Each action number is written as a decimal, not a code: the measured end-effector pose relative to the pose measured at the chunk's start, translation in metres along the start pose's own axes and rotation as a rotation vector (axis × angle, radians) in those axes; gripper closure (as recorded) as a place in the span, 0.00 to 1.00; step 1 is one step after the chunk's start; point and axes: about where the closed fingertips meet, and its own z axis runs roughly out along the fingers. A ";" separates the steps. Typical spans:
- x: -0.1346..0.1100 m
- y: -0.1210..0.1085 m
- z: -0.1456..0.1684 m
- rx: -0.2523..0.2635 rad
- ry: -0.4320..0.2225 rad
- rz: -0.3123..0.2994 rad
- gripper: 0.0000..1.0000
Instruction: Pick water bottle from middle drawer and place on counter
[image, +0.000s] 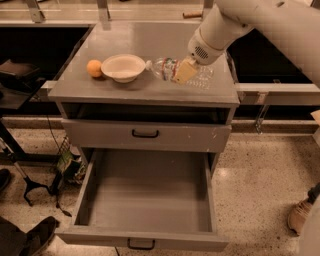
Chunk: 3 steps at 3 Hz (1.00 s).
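Note:
The water bottle (162, 67) lies on its side on the counter (140, 37), pale cap pointing left toward a bowl, its clear base to the right. My gripper (183, 75) reaches down from the upper right and is shut on the bottle's middle; a tan finger (186, 71) crosses the label. The bottle rests at or just above the counter top. The middle drawer (150, 192) is pulled fully open below, and its grey floor is bare.
A white bowl (123, 67) and an orange (94, 68) sit on the counter's left side, the bowl close to the bottle's cap. The shallower drawer (145, 134) above is shut. A person's shoe (300, 216) is at the right, and black equipment (30, 190) stands at the left.

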 end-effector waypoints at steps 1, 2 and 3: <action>-0.012 -0.004 0.021 0.056 -0.015 0.038 1.00; -0.032 -0.001 0.048 0.106 0.016 0.037 0.81; -0.038 0.003 0.072 0.133 0.050 0.032 0.57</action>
